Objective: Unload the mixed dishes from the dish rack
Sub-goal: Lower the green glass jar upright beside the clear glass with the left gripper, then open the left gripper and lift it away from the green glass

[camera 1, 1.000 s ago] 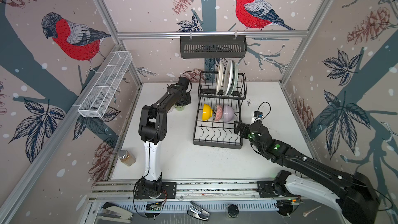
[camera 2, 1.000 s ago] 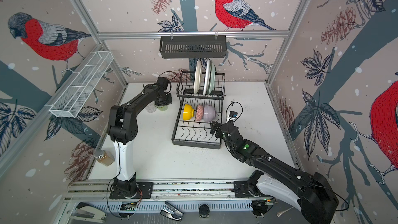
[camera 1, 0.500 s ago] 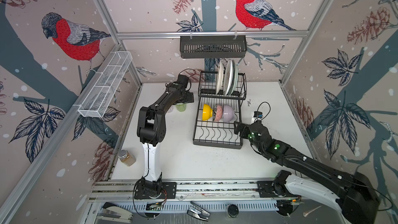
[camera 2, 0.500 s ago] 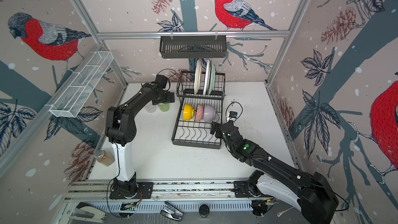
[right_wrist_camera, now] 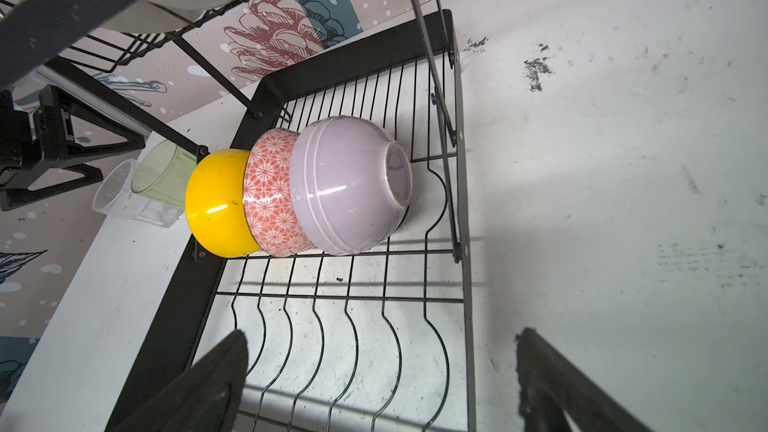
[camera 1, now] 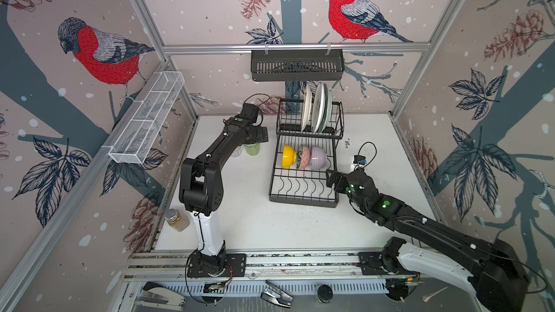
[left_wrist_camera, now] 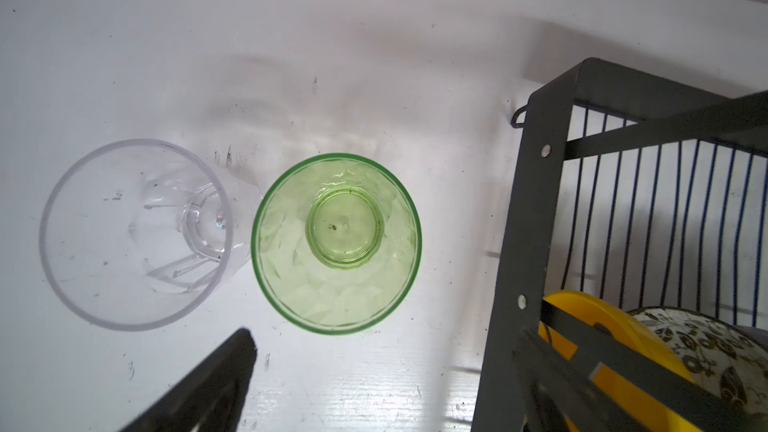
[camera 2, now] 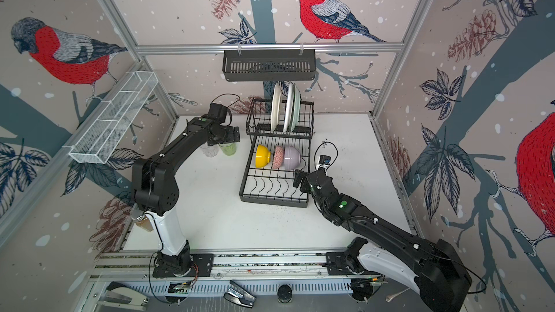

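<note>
The black wire dish rack (camera 1: 303,189) stands mid-table. Cream plates (camera 1: 313,109) and a mint plate (camera 1: 328,109) stand on edge in its raised basket. Yellow (right_wrist_camera: 216,205), pink-patterned (right_wrist_camera: 270,197) and lilac (right_wrist_camera: 345,184) bowls lie nested on their sides on the lower tray. A pale-green tumbler (left_wrist_camera: 336,243) and a clear tumbler (left_wrist_camera: 137,234) stand upright on the table left of the rack. My left gripper (left_wrist_camera: 390,342) hangs open above the green tumbler, holding nothing. My right gripper (right_wrist_camera: 382,336) is open and empty over the tray's right front edge.
A long black slotted basket (camera 1: 297,64) hangs on the back rail and a white mesh trough (camera 1: 147,121) on the left wall. A small jar (camera 1: 177,220) stands at the front left. A small white device with a cable (camera 1: 358,160) is the camera on my right wrist.
My left gripper has opened, let go of the green tumbler on the table, and lifted slightly away from it. The right arm has barely moved.
</note>
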`<control>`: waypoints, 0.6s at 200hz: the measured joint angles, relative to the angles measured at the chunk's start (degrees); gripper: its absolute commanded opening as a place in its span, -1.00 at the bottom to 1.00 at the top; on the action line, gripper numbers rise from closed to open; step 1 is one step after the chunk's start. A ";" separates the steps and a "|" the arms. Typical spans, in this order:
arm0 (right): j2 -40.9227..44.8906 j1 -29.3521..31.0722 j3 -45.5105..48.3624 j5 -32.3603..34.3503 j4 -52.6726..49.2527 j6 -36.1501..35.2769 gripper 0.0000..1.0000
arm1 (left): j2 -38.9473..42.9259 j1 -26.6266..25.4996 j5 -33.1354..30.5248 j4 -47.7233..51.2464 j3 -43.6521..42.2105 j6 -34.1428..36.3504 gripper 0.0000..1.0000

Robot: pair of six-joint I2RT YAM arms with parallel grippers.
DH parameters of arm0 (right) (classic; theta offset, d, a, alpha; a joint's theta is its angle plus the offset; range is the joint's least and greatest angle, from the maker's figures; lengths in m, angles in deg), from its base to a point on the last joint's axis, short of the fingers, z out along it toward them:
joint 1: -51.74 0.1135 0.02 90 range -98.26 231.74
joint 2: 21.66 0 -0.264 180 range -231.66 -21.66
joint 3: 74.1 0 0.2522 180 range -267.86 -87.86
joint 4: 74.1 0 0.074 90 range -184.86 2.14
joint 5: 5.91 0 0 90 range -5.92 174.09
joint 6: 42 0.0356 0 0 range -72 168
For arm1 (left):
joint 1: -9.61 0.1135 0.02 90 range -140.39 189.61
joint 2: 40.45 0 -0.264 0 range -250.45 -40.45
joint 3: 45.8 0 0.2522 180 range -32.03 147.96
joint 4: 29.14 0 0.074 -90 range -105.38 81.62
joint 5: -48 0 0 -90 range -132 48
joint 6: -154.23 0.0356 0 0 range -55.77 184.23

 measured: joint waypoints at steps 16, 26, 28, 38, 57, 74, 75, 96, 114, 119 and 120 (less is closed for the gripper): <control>0.13 -0.09 0.00 -0.11 -0.13 0.00 0.99 | 2.19 0.00 0.31 -1.03 -2.40 -0.76 0.94; 0.22 -0.09 0.00 -0.11 -0.15 -0.04 0.99 | 3.61 0.00 0.76 -1.44 -3.91 -0.81 0.94; 0.22 -0.09 0.02 -0.11 -0.15 -0.04 0.99 | 3.93 -0.02 0.92 -1.60 -4.26 -0.81 0.94; 0.22 -0.11 0.02 -0.15 -0.15 -0.04 0.99 | 5.53 -0.22 1.40 -2.32 -5.86 -1.07 0.94; 0.09 -0.11 0.04 -0.83 -0.13 -0.26 0.99 | 9.42 -0.92 1.44 -3.39 -9.16 -1.22 0.94; -0.66 -0.11 0.04 -1.62 0.11 -0.44 0.99 | 12.98 -1.84 1.51 -4.57 -11.89 -1.46 0.94; -0.76 -0.11 0.02 -1.66 0.13 -0.44 0.99 | 13.27 -1.92 1.51 -4.68 -12.11 -1.53 0.94; -2.58 -0.11 -0.17 -2.69 0.37 -0.52 0.99 | 16.85 -3.17 1.55 -6.82 -15.13 -2.12 0.94; -4.57 -0.07 -0.66 -3.26 0.55 -0.87 0.99 | 19.65 -4.13 1.84 -8.00 -17.66 -2.25 0.95; -5.11 0.04 -0.85 -3.32 0.57 -0.94 0.99 | 20.39 -4.24 2.05 -8.17 -18.23 -2.32 0.94; -5.29 0.07 -0.92 -3.32 0.59 -0.96 0.99 | 20.61 -4.31 2.10 -8.24 -18.40 -2.32 0.94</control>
